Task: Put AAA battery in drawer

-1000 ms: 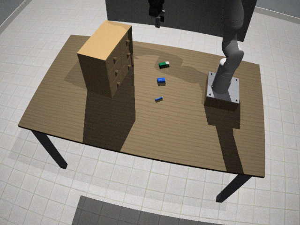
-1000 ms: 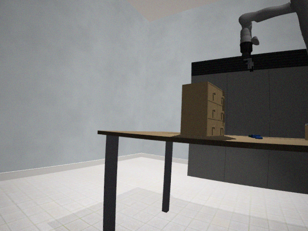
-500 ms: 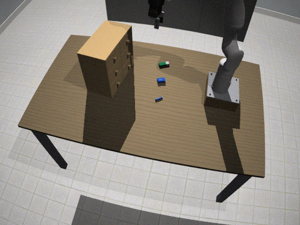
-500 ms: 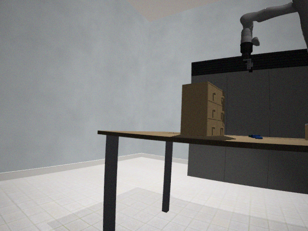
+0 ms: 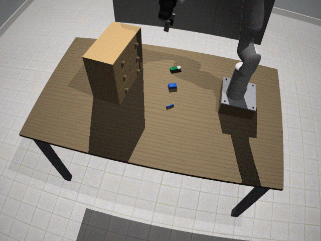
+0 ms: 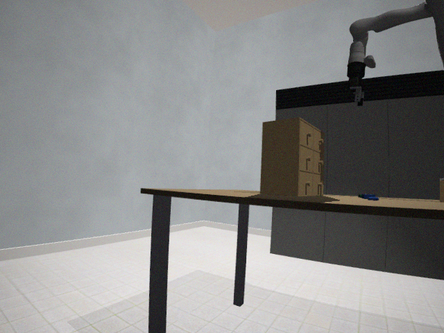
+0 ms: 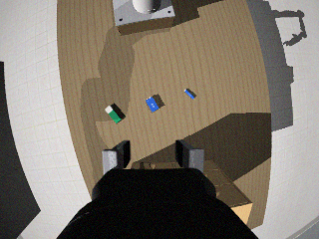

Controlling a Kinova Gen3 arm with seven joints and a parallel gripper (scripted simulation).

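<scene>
The AAA battery [image 5: 170, 105] is a small blue cylinder lying on the table, in front of the chest's drawers and apart from them. It also shows in the wrist view [image 7: 190, 94]. The small wooden chest [image 5: 114, 62] stands upright on the table's left half, with all its drawers pushed in. The top row's right drawer has its knob [image 5: 136, 44] at the far end. My gripper [image 5: 167, 24] hangs high above the table near the chest's far corner, open and empty. It also shows in the exterior view [image 6: 358, 98] and the wrist view [image 7: 155, 154].
A blue block [image 5: 172, 85] and a green and white block [image 5: 175, 68] lie on the table between the battery and the far edge. The arm's grey base [image 5: 238, 97] stands at the table's right side.
</scene>
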